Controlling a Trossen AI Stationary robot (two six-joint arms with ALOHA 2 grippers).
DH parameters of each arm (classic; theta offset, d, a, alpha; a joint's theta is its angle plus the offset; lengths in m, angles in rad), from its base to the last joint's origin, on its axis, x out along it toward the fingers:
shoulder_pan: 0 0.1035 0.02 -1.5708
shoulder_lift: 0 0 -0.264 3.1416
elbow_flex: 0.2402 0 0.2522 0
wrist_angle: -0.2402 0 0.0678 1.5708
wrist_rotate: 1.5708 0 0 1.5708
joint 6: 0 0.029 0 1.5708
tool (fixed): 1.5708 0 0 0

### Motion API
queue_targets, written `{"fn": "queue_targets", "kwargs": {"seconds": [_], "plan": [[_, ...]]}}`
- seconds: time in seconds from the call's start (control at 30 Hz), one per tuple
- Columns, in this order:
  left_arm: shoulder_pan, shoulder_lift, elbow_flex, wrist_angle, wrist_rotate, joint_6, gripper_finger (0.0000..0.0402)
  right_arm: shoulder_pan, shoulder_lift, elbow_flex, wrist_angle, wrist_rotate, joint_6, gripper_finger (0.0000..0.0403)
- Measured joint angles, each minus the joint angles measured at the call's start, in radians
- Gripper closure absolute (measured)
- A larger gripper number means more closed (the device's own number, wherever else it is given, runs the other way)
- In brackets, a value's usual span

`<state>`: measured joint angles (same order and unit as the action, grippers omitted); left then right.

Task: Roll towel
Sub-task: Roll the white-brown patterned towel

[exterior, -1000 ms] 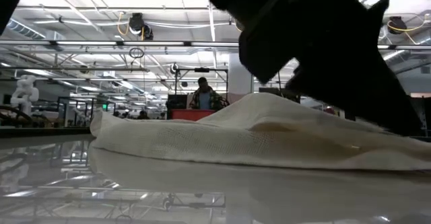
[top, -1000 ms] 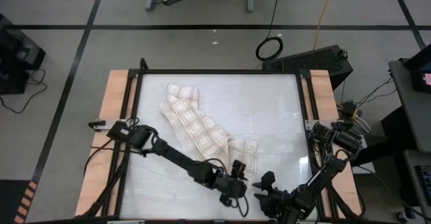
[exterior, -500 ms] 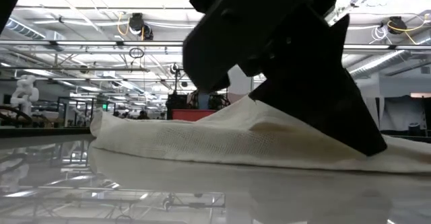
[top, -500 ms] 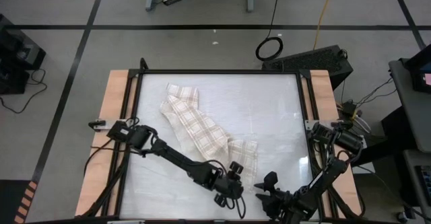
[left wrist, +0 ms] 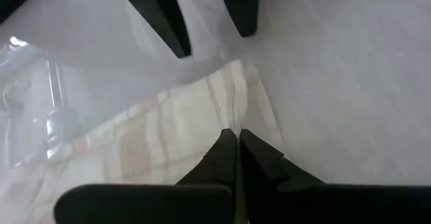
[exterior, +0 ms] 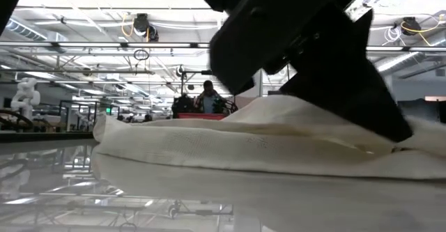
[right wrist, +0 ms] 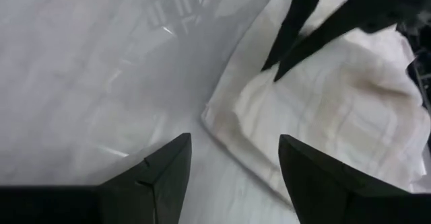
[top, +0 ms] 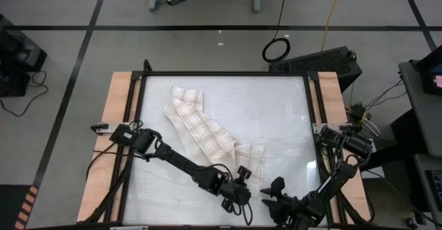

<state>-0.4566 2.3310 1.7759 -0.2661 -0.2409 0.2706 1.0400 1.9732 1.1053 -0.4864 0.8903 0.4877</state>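
1. Jaws: left gripper [left wrist: 236, 138] is pinched together on the towel's near edge; right gripper [right wrist: 232, 150] stands apart, holding nothing, just short of the same end.
2. Table [top: 283, 119]: white top, far-right part bare, so plenty of room there.
3. Towel [top: 207, 137]: plaid cloth lying in a crumpled diagonal strip from the far-left part of the table to the near middle, not rolled yet.
4. Left arm reaches diagonally across from the left side; I read the pinch as securing the near end to start the roll.
5. Right arm comes in from the near-right corner, jaws aimed at the near corner [right wrist: 215, 120] of the towel, probably for a second grip.
6. Near table edge is close behind both grippers; little room that way, rolling should go away from it.
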Motion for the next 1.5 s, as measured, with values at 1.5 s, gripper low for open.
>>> {"fn": "queue_targets", "kwargs": {"seconds": [1.5], "plan": [[-0.002, 0.002, 0.02, 0.1, 0.084, -0.053, 0.0388, -0.032, 0.076, 0.146, -0.174, -0.086, -0.227, 0.0151]]}}
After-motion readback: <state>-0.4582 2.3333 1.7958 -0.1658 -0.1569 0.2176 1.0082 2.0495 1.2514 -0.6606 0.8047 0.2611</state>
